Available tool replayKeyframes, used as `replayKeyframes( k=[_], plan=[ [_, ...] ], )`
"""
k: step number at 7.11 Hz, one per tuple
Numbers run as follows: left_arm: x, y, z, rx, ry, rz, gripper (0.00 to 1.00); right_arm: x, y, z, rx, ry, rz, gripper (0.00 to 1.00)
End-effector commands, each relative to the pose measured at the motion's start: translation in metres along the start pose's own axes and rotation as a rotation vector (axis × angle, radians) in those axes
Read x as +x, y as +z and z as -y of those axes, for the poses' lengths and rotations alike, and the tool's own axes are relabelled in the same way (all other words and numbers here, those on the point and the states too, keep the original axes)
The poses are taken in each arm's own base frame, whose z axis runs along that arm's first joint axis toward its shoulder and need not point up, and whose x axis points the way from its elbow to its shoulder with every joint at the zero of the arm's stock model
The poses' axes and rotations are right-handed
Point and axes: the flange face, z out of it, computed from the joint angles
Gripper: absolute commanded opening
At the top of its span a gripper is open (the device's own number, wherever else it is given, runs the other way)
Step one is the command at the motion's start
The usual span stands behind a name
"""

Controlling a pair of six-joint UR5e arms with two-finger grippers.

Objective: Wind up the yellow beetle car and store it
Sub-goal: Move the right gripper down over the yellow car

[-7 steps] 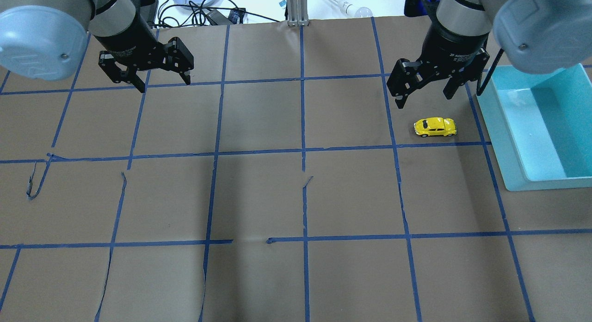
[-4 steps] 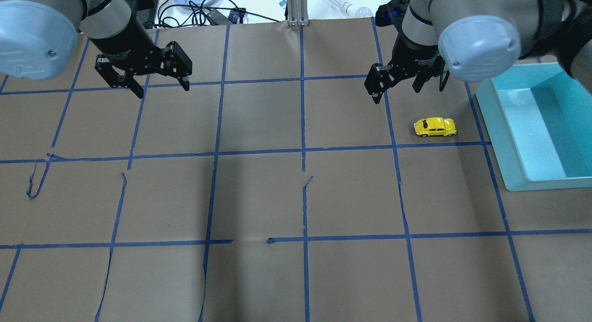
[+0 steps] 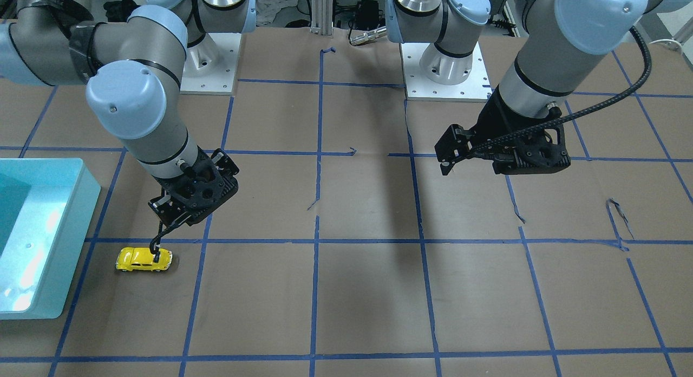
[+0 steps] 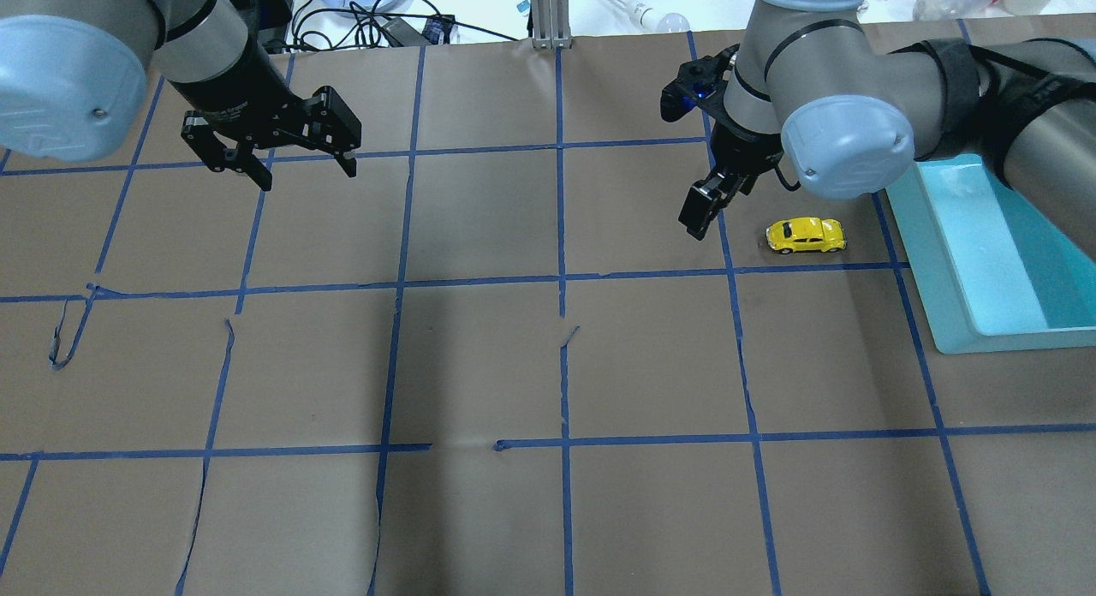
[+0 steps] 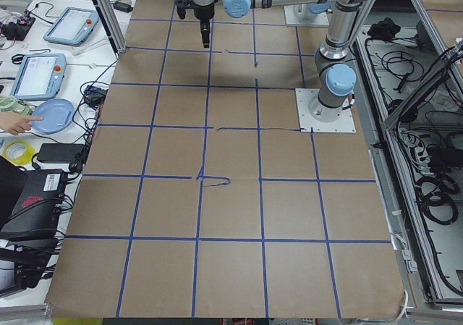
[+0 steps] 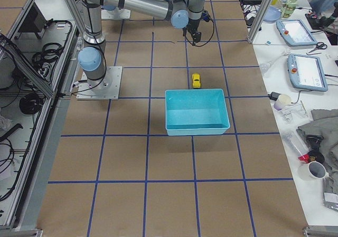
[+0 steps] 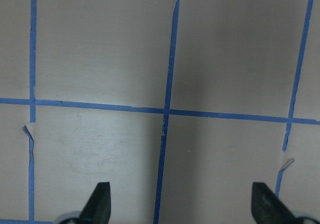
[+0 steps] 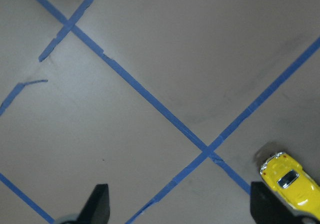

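Note:
The yellow beetle car point(image 4: 806, 235) stands on its wheels on the brown paper, a little left of the teal bin, untouched. It also shows in the front view point(image 3: 143, 259), the right side view point(image 6: 196, 80) and at the lower right edge of the right wrist view point(image 8: 290, 180). My right gripper point(image 4: 702, 211) hovers above the table just left of the car, over a blue tape line. It is open and empty, with fingers point(image 8: 97, 204) wide apart. My left gripper point(image 4: 306, 172) hovers open and empty at the far left, with only taped paper below it point(image 7: 180, 209).
A teal bin point(image 4: 942, 262) sits on the table well inside its right edge beside the car, also seen in the front view point(image 3: 54, 247). The right arm's elbow joint point(image 4: 843, 146) hangs over the spot behind the car. Blue tape lines grid the paper, which is torn in places.
My right arm has swung and turned its wrist, and its gripper has moved left and lower, from behind the car to its left side. The left gripper has barely moved. The car has not moved.

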Motion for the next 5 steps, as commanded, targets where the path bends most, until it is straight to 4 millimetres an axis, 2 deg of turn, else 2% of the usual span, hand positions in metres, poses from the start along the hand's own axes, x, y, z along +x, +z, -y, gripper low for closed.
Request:
replayKeyframes(
  k=[1,3,4,5],
  plan=[
    [-0.001,0.002,-0.005,-0.007,-0.001,0.002,1.00,0.015,0.021,-0.014,0.013,-0.279,-0.040,1.00],
    [0.000,-0.001,-0.010,-0.002,0.001,-0.001,1.00,0.074,0.036,-0.059,0.004,-0.412,-0.020,1.00],
    [-0.001,0.001,-0.011,-0.010,0.000,0.006,1.00,0.092,0.042,-0.075,0.001,-0.496,-0.011,1.00],
    [-0.001,0.009,-0.009,-0.025,-0.001,0.014,1.00,0.110,0.056,-0.087,-0.003,-0.541,0.011,1.00]
  ],
)
